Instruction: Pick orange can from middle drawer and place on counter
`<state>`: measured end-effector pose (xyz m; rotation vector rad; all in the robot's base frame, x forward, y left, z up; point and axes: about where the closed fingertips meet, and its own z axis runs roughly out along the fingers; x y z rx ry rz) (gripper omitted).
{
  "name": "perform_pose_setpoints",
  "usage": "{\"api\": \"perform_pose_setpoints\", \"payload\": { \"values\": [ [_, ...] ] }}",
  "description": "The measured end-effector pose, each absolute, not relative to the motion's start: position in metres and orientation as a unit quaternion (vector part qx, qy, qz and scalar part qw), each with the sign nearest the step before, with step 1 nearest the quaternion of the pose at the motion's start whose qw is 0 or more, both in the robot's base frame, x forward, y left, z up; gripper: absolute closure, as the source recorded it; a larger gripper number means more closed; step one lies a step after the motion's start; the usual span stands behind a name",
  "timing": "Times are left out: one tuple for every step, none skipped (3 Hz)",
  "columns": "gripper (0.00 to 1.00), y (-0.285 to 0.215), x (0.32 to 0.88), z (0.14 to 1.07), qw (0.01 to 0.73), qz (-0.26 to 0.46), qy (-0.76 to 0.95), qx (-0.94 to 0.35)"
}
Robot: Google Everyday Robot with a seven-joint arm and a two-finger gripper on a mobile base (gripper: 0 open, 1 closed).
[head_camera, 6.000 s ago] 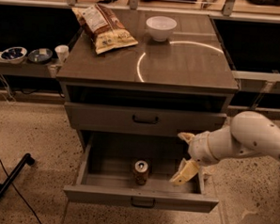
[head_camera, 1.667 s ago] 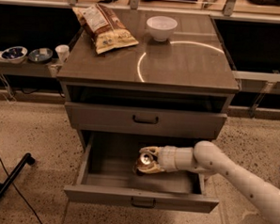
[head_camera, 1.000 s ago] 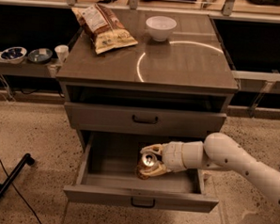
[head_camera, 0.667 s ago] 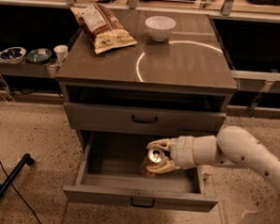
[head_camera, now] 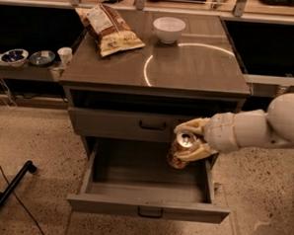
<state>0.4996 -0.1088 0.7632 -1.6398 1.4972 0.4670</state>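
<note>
My gripper is shut on the orange can and holds it tilted in the air, silver top toward the camera. The can hangs above the right part of the open middle drawer, in front of the closed drawer front above. The drawer's inside shows nothing else. The counter with its bright white ring arc lies above and behind the gripper. My white arm reaches in from the right.
A chip bag and a white bowl stand at the back of the counter. A low side shelf at left holds small bowls and a cup. A dark stand leg crosses the floor at lower left.
My gripper has closed on the can inside the drawer and lifted it up and to the right, out of the drawer. The arm has pulled back to the right.
</note>
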Motion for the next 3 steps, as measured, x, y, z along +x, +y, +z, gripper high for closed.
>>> {"api": "perform_pose_setpoints", "payload": {
  "values": [
    [1.0, -0.125, 0.521, 0.812, 0.39, 0.181, 0.628, -0.649],
    [1.0, -0.144, 0.547, 0.887, 0.383, 0.182, 0.652, -0.628],
    [1.0, -0.144, 0.547, 0.887, 0.384, 0.182, 0.652, -0.628]
  ]
}}
